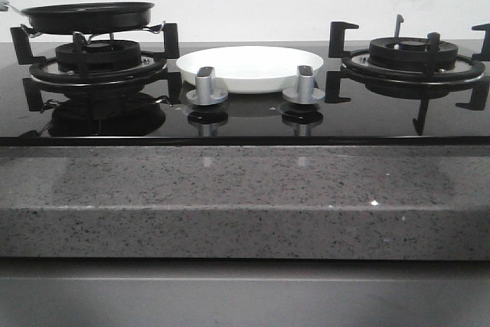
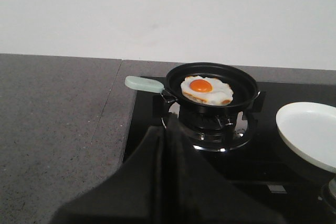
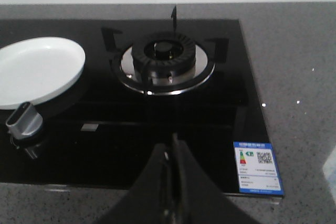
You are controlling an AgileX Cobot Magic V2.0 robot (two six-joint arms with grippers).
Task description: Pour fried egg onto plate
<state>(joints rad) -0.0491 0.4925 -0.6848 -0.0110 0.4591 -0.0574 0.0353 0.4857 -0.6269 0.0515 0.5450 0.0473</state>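
Note:
The fried egg [image 2: 206, 89], white with browned edges and an orange yolk, lies in a black frying pan [image 2: 212, 88] with a pale green handle [image 2: 144, 84]. The pan [image 1: 88, 16] rests on the left burner. The empty white plate [image 1: 250, 67] sits on the hob between the burners; it also shows in the left wrist view [image 2: 310, 134] and the right wrist view [image 3: 37, 70]. My left gripper [image 2: 164, 129] is shut and empty, short of the pan. My right gripper [image 3: 173, 140] is shut and empty, above the hob's front right part. Neither arm shows in the front view.
A black glass hob holds the left burner [image 1: 98, 60] and the bare right burner [image 1: 413, 55]. Two silver knobs [image 1: 207, 86] [image 1: 304, 84] stand in front of the plate. A grey speckled stone counter [image 1: 245, 197] surrounds the hob. A blue energy label [image 3: 257, 167] is on the hob's front right corner.

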